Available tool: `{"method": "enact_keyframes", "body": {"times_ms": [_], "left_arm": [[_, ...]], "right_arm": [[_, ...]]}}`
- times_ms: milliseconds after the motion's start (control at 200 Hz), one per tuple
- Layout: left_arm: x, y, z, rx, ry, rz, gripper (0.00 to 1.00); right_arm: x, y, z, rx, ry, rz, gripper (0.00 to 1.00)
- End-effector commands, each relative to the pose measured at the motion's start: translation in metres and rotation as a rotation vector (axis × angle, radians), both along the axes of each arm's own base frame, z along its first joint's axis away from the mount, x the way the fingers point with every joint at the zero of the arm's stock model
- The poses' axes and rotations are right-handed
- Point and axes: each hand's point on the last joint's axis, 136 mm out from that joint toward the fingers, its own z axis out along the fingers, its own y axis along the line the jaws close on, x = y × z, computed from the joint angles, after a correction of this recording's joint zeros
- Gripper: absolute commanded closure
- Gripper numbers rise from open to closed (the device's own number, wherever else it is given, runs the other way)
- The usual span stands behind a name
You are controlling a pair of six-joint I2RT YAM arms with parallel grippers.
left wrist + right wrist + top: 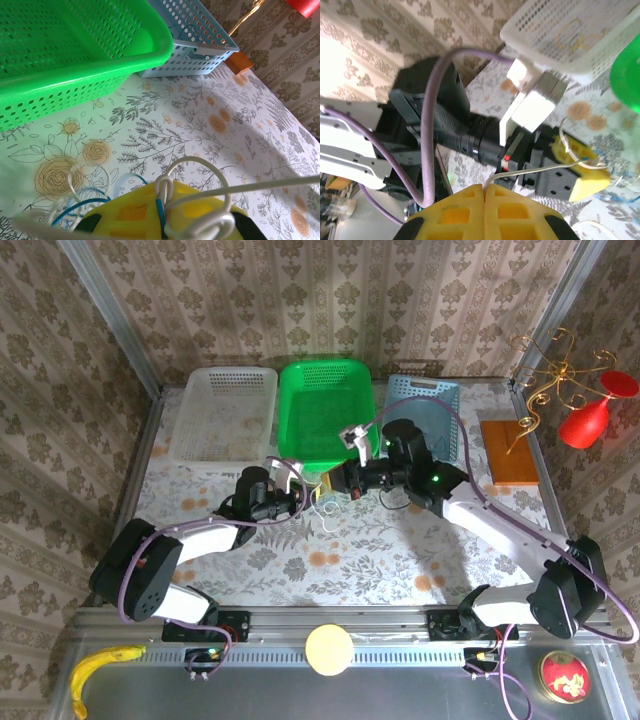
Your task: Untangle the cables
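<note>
In the left wrist view, a small knot of cream-white cable and blue cable sits at the tips of my left gripper, which is shut on it. More blue and white loops hang to the left over the table. A taut cream strand runs off to the right. In the right wrist view, my right gripper is shut on that cream cable, which stretches across to the left gripper. From above, the two grippers face each other with the cables between them.
Behind the grippers stand a white basket, a green basket and a blue basket. A wooden block with a gold stand and red glasses is at the right. A banana and a pale ball lie on the front rail.
</note>
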Motion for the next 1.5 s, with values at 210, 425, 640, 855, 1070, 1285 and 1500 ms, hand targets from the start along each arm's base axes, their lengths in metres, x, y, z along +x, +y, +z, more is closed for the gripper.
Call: {"method": "enact_keyframes", "body": {"times_ms": [210, 425, 640, 855, 1070, 1285, 1500], "left_arm": [[-0.003, 0.014, -0.03, 0.039, 0.044, 0.04, 0.89], [-0.003, 0.015, -0.028, 0.029, 0.045, 0.041, 0.87], [-0.003, 0.013, -0.013, 0.011, 0.033, 0.034, 0.88], [-0.002, 0.014, 0.003, 0.004, 0.013, 0.039, 0.87], [0.002, 0.012, 0.014, 0.008, 0.043, 0.05, 0.87], [0.001, 0.013, 0.021, 0.01, 0.058, 0.061, 0.88], [0.0, 0.011, 0.028, 0.01, 0.063, 0.056, 0.88]], "right_arm": [[-0.004, -0.043, 0.125, 0.209, -0.225, -0.095, 1.0], [0.004, -0.041, 0.102, 0.188, -0.172, -0.11, 1.0], [0.014, -0.032, 0.009, 0.074, -0.016, -0.14, 0.79], [-0.003, -0.008, -0.071, -0.003, 0.099, -0.126, 0.49], [-0.022, 0.02, -0.123, -0.118, 0.089, -0.078, 0.38], [-0.014, 0.025, -0.143, -0.199, 0.011, -0.106, 0.35], [-0.005, 0.03, -0.142, -0.221, -0.058, -0.135, 0.34]]}}
